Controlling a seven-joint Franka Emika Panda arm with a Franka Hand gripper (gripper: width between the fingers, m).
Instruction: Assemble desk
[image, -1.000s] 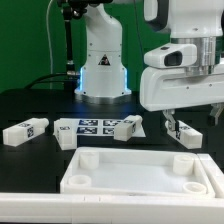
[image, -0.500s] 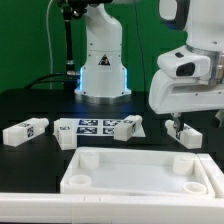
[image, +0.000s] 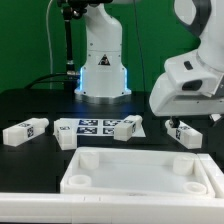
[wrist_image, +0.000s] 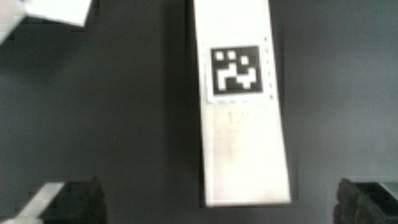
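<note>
**DESK LEG, WHITE BLOCK, TAGGED: BEING LINED UP FOR PICKING**

Location: one leg (wrist_image: 237, 100) is lying flat on the dark worktop (wrist_image: 125, 120), tag (wrist_image: 238, 72) uppermost. It is being framed lengthwise between the two dark fingertips (wrist_image: 75, 205). In the exterior view it appears toward that view's right, just behind the tabletop (image: 140, 178).

Jaws: these are being held wide open, well clear of both long sides, and nothing is being gripped.

Handling, as judged: the leg is being taken for stiff, light moulded plastic, smooth enough to slip, and not fragile.

Hold advised: across the narrow width, on the flat long sides, near mid-length, so that tipping is avoided.
</note>
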